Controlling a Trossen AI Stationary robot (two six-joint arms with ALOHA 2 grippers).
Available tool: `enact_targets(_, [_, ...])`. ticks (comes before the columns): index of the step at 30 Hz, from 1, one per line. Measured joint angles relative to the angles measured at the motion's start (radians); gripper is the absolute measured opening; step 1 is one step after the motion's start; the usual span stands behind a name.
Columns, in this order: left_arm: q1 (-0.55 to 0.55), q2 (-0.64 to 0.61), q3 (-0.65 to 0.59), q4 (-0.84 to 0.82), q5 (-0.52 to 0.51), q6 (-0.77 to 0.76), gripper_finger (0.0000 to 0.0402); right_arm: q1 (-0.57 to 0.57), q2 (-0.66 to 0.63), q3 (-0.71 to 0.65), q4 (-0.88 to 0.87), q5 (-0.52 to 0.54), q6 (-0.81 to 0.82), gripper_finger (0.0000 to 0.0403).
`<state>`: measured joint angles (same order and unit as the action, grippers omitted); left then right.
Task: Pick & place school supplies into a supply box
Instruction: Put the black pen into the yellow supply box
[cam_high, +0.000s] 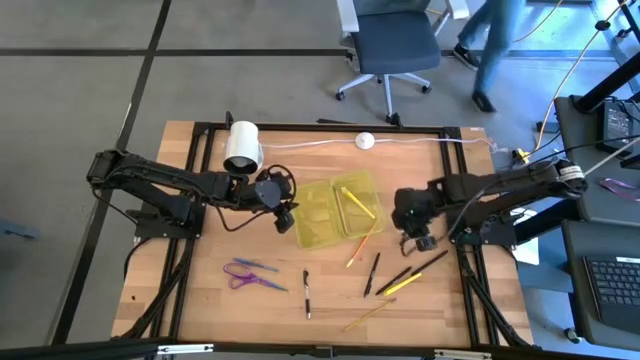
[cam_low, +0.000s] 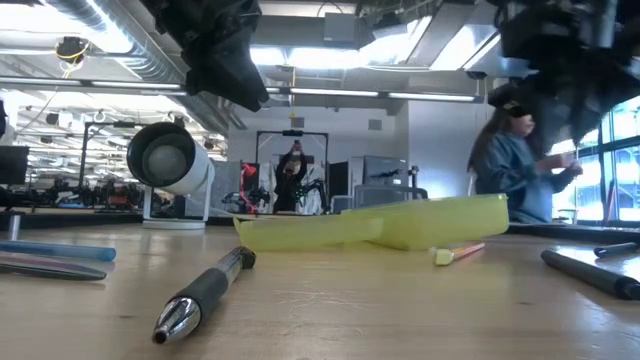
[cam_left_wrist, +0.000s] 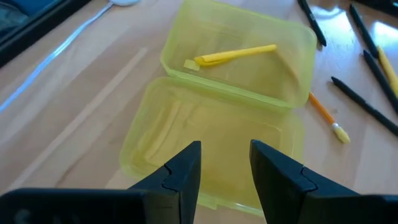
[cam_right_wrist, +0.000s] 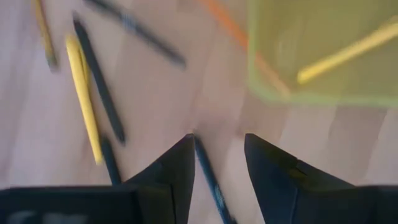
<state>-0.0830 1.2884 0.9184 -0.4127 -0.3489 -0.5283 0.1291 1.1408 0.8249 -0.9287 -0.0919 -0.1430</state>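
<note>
Right claw (cam_right_wrist: 217, 165) part-open, empty, over black pen (cam_right_wrist: 211, 180) on worktop (cam_high: 200, 290). Left claw (cam_left_wrist: 225, 165) part-open, empty, above supply box (cam_left_wrist: 298, 56). Risk: off-centre closing rolls the thin pen aside.

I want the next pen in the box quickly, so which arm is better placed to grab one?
The right arm. Its pincer hangs open just above a dark pen, close to the loose pens beside the supply box. The left pincer sits at the box's far side, empty, away from the pens.

Two dark, jointed arms, each end effector (cam_left_wrist: 225, 171) bearing two black wedge-shaped fingers (cam_right_wrist: 171, 171).
</note>
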Motion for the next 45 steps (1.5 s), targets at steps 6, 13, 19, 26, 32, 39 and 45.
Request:
enact_targets(6, [0.000, 0.000, 0.000, 0.029, 0.000, -0.012, 0.0130, 0.056, 0.000, 0.000, -0.096, 0.046, -0.020, 0.0145])
enact_targets(13, [0.000, 0.000, 0.000, 0.061, 0.001, -0.011, 0.0130, 0.057, 0.000, -0.066, -0.132, 0.065, -0.020, 0.0145])
enact_targets(19, [0.000, 0.000, 0.000, 0.062, 0.000, -0.009, 0.0130, 0.045, 0.037, -0.076, -0.123, 0.106, -0.016, 0.0145])
enact_targets(26, [0.000, 0.000, 0.000, 0.063, 0.001, -0.009, 0.0130, 0.019, 0.097, -0.078, -0.124, 0.102, -0.016, 0.0145])
enact_targets(32, [0.000, 0.000, 0.000, 0.063, 0.001, -0.008, 0.0130, 0.018, 0.107, -0.078, -0.113, 0.107, -0.020, 0.0145])
enact_targets(39, [0.000, 0.000, 0.000, 0.062, 0.002, -0.008, 0.0130, 0.017, 0.107, -0.078, -0.082, 0.108, 0.010, 0.0151])
enact_targets(45, [0.000, 0.000, 0.000, 0.062, 0.003, 0.018, 0.0130, 0.007, 0.107, -0.078, -0.092, 0.112, 0.041, 0.0218])
